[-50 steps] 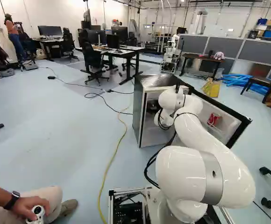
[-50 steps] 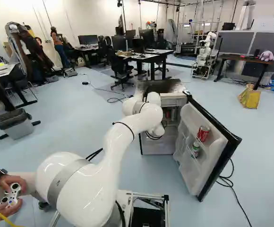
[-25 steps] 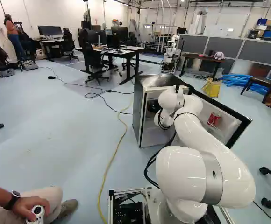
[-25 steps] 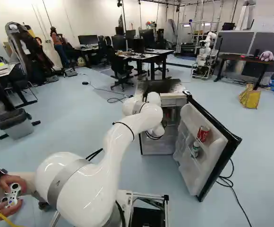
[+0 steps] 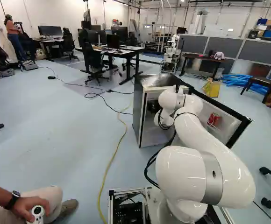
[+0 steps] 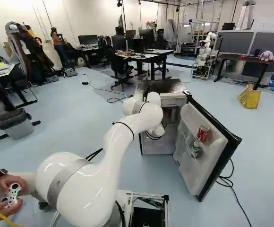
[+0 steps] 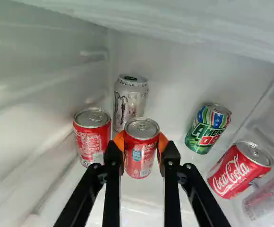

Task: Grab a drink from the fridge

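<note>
Two orange pads (image 7: 119, 141) of the gripper (image 5: 153, 106) pinch a red can (image 7: 141, 151) between them, inside the fridge (image 6: 170, 85) near the middle of the right base view. Beside it stands another red can (image 7: 90, 135); beyond, a silver can (image 7: 130, 101). Across from these are a green can (image 7: 208, 127) and a third red can (image 7: 239, 169). The door (image 6: 186, 125), right of the right base view's middle, hangs open.

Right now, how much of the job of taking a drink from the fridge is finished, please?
Done: the fridge door is open and the arm reaches inside. In hand: the gripper has a red can between its two orange pads, which touch it from both sides. Left: the can is inside the fridge, near a silver can, so it probably must be drawn out next.
</note>
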